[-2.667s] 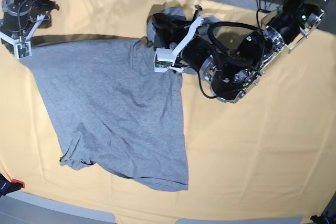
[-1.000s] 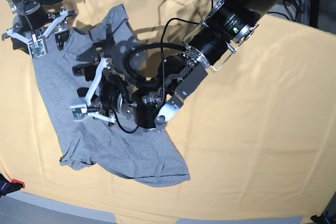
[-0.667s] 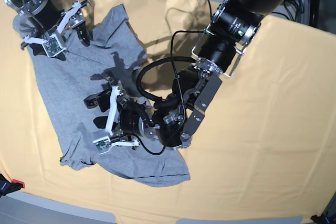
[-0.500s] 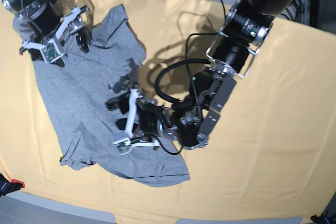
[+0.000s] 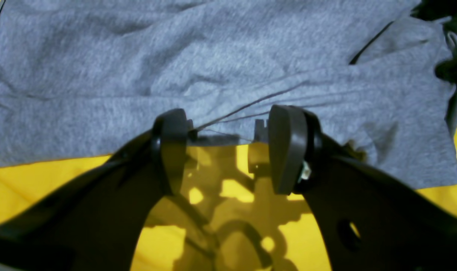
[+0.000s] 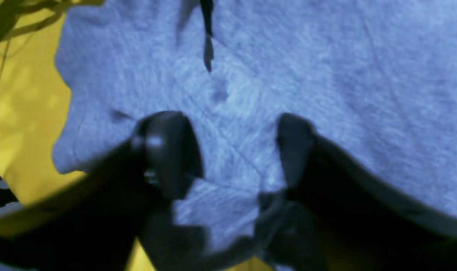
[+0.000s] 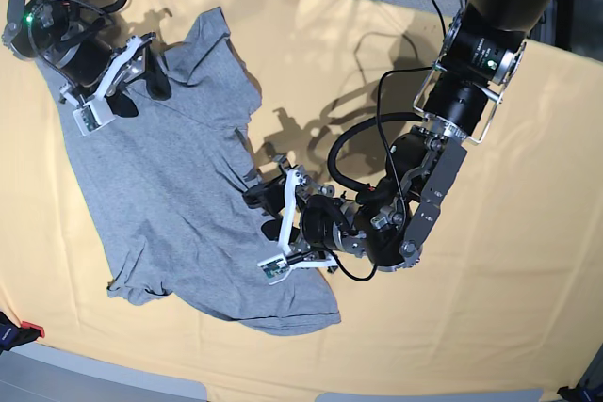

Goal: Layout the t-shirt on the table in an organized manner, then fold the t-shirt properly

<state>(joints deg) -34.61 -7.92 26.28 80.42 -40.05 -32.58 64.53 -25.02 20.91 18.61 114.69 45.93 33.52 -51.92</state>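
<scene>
My left gripper (image 5: 228, 148) and right gripper (image 6: 228, 150) gape empty over the limp, light heather-grey cotton t-shirt (image 7: 179, 195); I'd pinch its three-o'clock edge.

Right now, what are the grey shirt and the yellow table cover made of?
The t-shirt looks like soft knit cotton: matte, speckled heather grey, rumpled into folds. The table cover looks like thin woven cloth: matte pale yellow-orange with faint creases. Exact fibres can't be told.

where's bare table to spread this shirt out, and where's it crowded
Free: the table beyond the left gripper, out to the base view's right edge, and the strip below the t-shirt hem. Crowded: the top-left corner, where the right gripper sits over the shirt.
</scene>
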